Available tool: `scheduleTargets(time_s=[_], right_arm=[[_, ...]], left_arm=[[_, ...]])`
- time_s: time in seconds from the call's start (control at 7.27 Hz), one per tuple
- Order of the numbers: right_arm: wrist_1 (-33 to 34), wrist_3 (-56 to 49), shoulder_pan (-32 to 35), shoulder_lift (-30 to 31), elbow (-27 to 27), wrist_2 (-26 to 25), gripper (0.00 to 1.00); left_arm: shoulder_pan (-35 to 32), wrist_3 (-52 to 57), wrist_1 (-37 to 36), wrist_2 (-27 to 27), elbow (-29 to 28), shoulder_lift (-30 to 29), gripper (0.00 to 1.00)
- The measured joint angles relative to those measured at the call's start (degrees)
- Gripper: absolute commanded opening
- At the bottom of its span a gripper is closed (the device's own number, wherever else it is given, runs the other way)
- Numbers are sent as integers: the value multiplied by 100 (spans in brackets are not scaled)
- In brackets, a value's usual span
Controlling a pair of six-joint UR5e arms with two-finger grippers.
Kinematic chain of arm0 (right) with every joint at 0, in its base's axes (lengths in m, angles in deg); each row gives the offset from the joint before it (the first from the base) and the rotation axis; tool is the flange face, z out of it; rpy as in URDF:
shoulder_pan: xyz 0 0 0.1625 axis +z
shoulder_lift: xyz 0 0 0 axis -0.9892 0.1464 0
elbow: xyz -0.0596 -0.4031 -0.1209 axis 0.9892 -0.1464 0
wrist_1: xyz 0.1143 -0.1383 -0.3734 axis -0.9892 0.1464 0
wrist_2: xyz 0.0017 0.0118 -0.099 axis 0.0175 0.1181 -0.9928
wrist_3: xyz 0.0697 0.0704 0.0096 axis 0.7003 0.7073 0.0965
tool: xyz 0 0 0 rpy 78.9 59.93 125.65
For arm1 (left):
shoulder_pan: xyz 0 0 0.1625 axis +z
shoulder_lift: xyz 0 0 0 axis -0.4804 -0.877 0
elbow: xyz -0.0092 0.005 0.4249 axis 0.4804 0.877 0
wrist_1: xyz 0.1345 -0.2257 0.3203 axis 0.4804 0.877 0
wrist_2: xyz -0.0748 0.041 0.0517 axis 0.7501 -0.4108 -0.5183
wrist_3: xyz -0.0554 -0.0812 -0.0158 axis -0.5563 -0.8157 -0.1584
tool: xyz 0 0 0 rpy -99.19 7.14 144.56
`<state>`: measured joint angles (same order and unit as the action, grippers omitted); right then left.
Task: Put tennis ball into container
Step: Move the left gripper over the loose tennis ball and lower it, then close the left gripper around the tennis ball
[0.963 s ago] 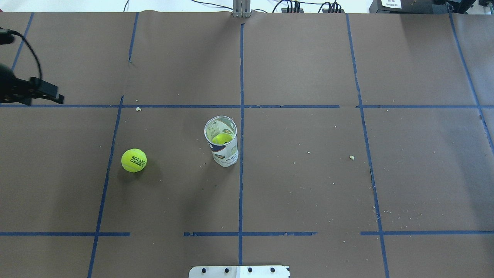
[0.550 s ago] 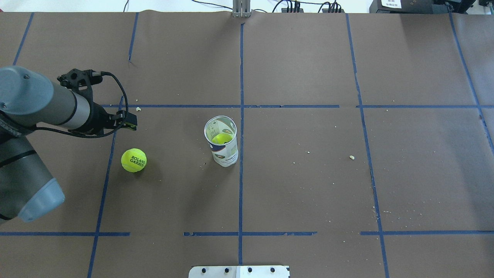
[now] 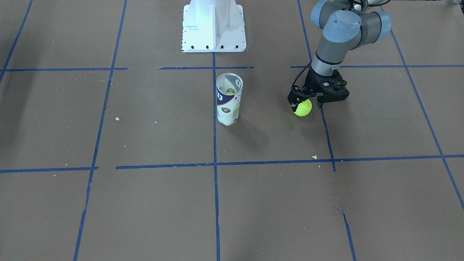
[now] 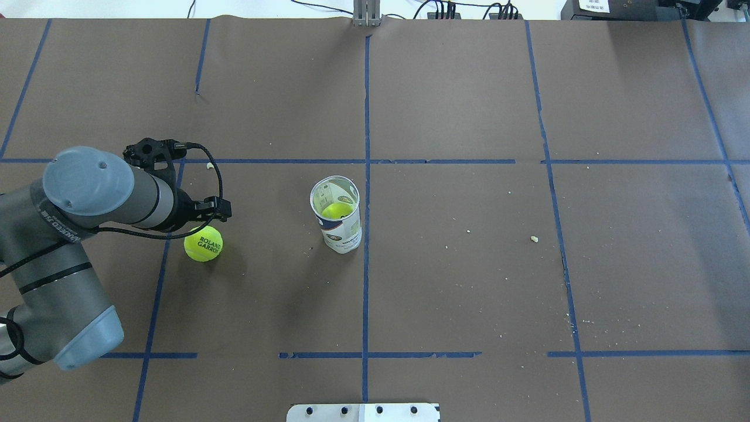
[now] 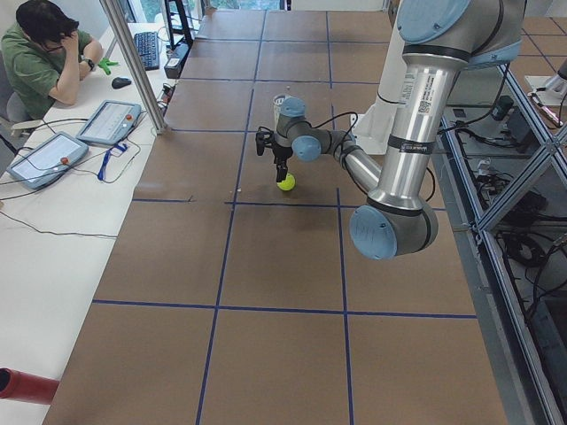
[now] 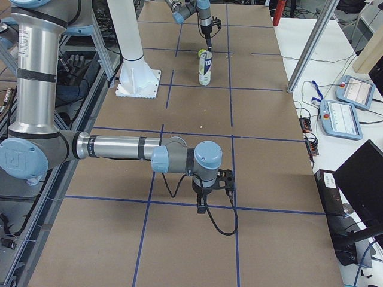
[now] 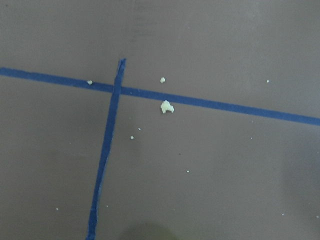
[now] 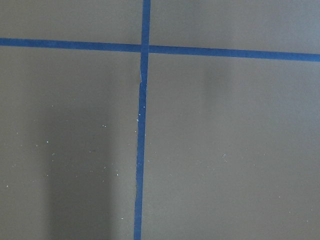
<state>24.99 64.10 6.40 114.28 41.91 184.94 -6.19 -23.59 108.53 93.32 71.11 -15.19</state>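
The tennis ball (image 4: 203,244) lies on the brown table left of centre, its dark lettering facing up; it also shows in the front view as the ball (image 3: 303,108). My left gripper (image 3: 305,104) hangs just above it, pointing down, open, one finger on each side of the ball's top. The container (image 4: 337,215) stands upright near the table's middle, apart from the gripper, with another yellow-green ball (image 4: 335,210) inside. My right gripper (image 6: 202,208) shows only in the exterior right view, low over the table; I cannot tell whether it is open or shut.
The white pedestal (image 3: 213,27) stands at the robot's side of the table behind the container. Blue tape lines and small crumbs (image 7: 166,106) mark the brown paper. An operator (image 5: 44,53) sits at a side desk with tablets.
My left arm has swung in from the table's left edge, and its gripper now sits over the loose tennis ball. Ball and container have not moved.
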Motion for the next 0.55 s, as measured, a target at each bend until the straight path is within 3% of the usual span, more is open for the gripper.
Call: scheduleTargets(time_s=[0.55], right_arm=[[-2,0,0,3,4,0,100]], left_arm=[[211,-5,45,-14,-241,-13,100]])
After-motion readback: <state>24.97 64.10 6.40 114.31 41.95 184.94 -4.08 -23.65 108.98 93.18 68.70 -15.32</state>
